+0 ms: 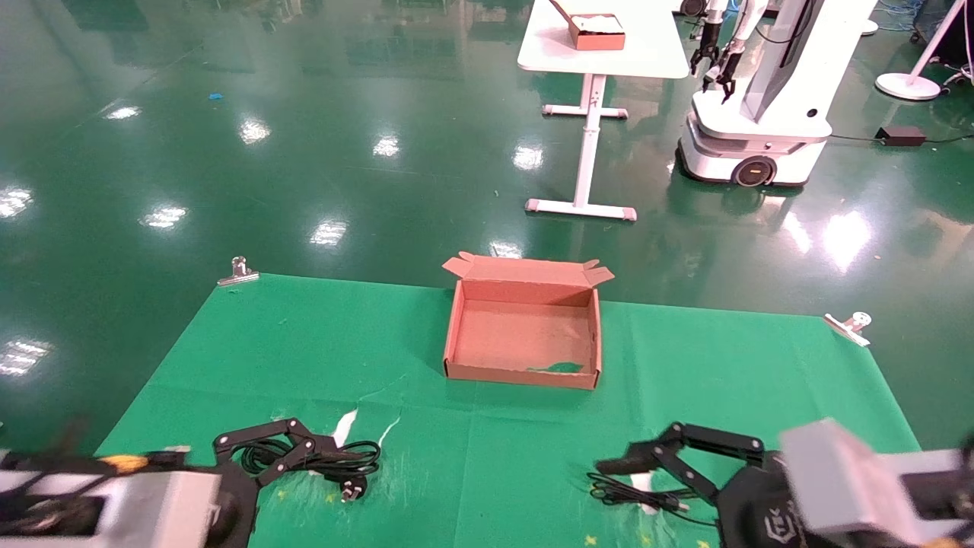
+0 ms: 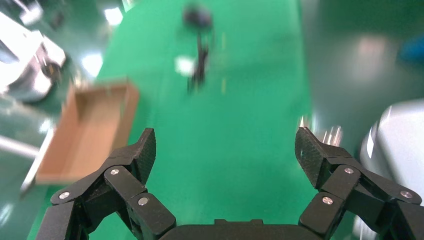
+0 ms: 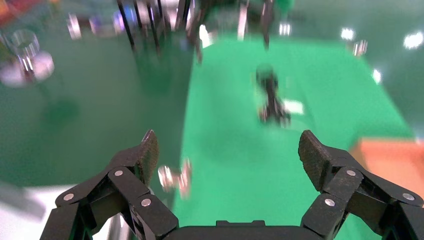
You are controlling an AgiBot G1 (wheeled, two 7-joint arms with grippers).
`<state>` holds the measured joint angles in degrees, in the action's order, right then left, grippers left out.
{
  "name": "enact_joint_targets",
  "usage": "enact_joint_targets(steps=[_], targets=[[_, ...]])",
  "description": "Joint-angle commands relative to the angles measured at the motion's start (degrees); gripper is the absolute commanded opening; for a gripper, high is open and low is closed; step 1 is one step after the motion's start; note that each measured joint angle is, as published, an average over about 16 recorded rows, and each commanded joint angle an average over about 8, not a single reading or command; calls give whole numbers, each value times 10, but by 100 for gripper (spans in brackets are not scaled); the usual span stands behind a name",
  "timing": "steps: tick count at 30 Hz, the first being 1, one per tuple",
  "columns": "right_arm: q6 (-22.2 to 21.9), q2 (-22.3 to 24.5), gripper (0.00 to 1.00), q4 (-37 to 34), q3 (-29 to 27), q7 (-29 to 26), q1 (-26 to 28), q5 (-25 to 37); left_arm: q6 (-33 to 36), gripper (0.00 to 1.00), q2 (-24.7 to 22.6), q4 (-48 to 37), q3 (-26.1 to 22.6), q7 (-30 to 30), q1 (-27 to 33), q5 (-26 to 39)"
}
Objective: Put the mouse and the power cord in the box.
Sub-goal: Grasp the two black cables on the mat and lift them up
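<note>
The box (image 1: 523,329) stands open and empty in the middle of the tabletop (image 1: 761,365), on the far side from you, with its small flaps along the far edge. A green patch shows at its near wall.

The power cord (image 1: 319,459) lies coiled at the near left, and its pronged plug (image 1: 351,490) points toward the near edge. The left tool (image 1: 262,449) is over this coil with its fingers (image 2: 140,155) wide apart, and they hold nothing. I cannot tell if they already touch the cord.

At the near right you find only the thin mouse cable (image 1: 635,495) on the cloth. The mouse (image 2: 197,16) itself is hidden in the head view by the right tool (image 1: 654,455), and it shows only as a dark blob in the left wrist view. The right tool is also spread open and empty, above that cable.

Nothing is in the box, so in my judgement both pick-ups are not yet done. Please take care with these risks. The cord is a loose coil, so if you pinch only one loop, the rest may hang down and catch on the wall of the box. The mouse is smooth and rounded, so it may slip from the fingers. Its thin cable may trail outside the box. Both arms must go toward the same box, so they may meet there.
</note>
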<state>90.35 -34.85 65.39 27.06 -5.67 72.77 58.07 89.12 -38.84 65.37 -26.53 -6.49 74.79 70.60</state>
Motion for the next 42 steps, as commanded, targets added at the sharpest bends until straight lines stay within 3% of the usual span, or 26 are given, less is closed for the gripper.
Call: enact_joint_targets(steps=[1, 10, 16, 22, 31, 42], targets=[[2, 2, 100, -18, 27, 11, 21, 29, 6, 100, -12, -26, -23, -33, 27, 49], [-22, -64, 100, -221, 104, 164, 97, 186, -66, 100, -114, -248, -96, -105, 115, 209], [-52, -134, 100, -367, 138, 283, 138, 257, -129, 100, -168, -381, -116, -154, 146, 258], [-87, -189, 100, -480, 153, 372, 169, 288, -170, 100, -200, -476, -126, -205, 170, 281], [-144, -240, 100, -581, 159, 448, 194, 303, -213, 100, -230, -563, -129, -254, 189, 289], [-185, -266, 97, -631, 161, 487, 205, 307, -239, 100, -248, -614, -128, -287, 199, 289]])
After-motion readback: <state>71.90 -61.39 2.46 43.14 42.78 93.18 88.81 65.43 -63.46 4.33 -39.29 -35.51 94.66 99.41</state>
